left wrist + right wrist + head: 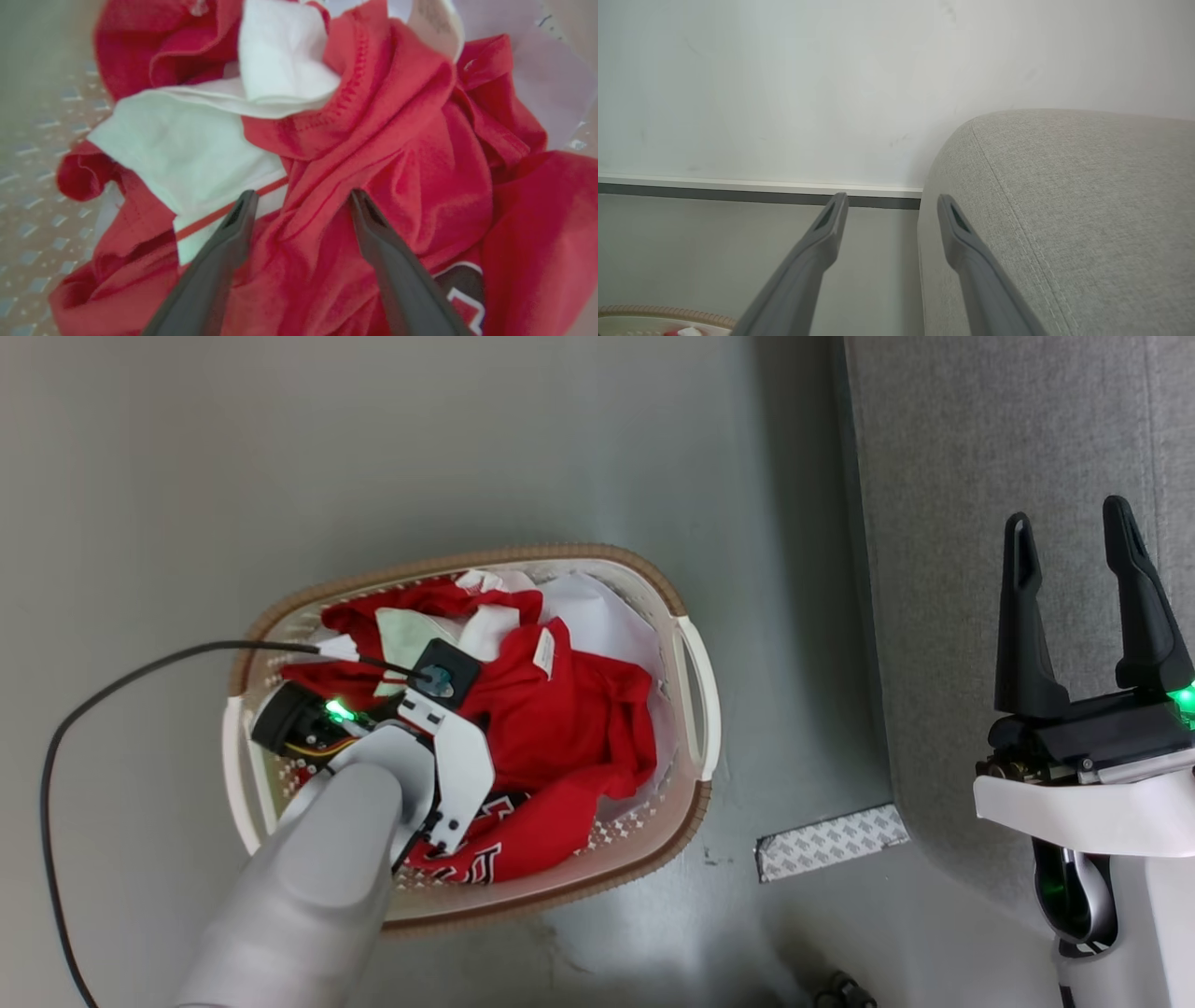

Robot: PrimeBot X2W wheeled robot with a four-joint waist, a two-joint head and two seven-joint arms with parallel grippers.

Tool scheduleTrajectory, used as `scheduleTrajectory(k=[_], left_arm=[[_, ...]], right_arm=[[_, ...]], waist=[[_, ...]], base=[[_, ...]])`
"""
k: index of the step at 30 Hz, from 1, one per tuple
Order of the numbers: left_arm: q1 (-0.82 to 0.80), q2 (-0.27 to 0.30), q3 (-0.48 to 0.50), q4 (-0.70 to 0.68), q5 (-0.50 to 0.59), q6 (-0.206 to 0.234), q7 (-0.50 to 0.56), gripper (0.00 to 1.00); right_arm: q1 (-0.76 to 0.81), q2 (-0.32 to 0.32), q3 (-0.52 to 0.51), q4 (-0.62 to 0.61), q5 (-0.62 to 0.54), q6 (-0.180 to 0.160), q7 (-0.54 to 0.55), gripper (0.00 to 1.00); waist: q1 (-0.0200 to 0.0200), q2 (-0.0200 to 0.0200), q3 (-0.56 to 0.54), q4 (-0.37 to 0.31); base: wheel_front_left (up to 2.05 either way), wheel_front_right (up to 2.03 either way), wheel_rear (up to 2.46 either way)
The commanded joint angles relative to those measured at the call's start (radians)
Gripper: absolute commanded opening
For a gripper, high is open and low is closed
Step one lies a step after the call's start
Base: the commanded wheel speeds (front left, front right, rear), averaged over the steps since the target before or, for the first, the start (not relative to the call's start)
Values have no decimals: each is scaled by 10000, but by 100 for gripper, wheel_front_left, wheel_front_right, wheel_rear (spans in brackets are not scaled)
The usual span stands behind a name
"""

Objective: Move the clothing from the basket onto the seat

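Basket a cut-off sliver at the right wrist view's bottom edge

Everything is lit softly and evenly. The clothing is blurred up close. A faint shadow is cast on the floor beside the seat.

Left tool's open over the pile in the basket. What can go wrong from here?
1. The left tool hangs open over tangled clothing; a pinch may catch only a fold, or drag the plain white cloth along.
2. The black cable crosses the basket rim and might snag on the lift.
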Motion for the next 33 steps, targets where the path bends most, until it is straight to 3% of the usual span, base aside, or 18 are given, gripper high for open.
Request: scheduleTrajectory(k=[1,4,5,6,12,19,29,33], left_arm=[[-109,43,-50,81,-10,3,-156,100],[-200,-15,-148,370,-70,-1,-316,100],[-227,-44,-196,479,-93,-5,-381,35],[-235,-73,-262,593,-114,-10,-443,0],[-272,-337,-406,745,-634,-23,-1298,0],[687,-558,-631,193,-1806,-30,-2321,0],[3161,-380,-503,-2066,-3373,-2,-2747,0],[4352,-90,-310,-3530,-3731,230,-2588,0]], right_arm=[[-165,7,-23,-74,31,-21,4,100],[-200,7,7,-88,66,-21,4,100],[-206,8,19,-73,79,-21,4,100],[-204,8,26,-45,85,-21,4,100],[19,5,-215,186,-102,-21,4,100],[686,-4,-492,679,-640,-21,4,100],[2234,-144,-684,1420,-1263,-21,4,100],[2864,-242,-672,1679,-1276,-21,4,100]], waist=[[-2,0,178,-96],[-2,0,300,-163],[-2,0,309,-184],[-2,0,296,-196],[-2,0,-307,172],[-2,0,-2178,961],[-2,0,-5258,1885],[-2,0,-6317,2084]], base=[[0,0,0],[0,0,0],[0,0,0],[0,0,0],[0,0,0],[0,0,0],[0,0,0],[0,0,0]])
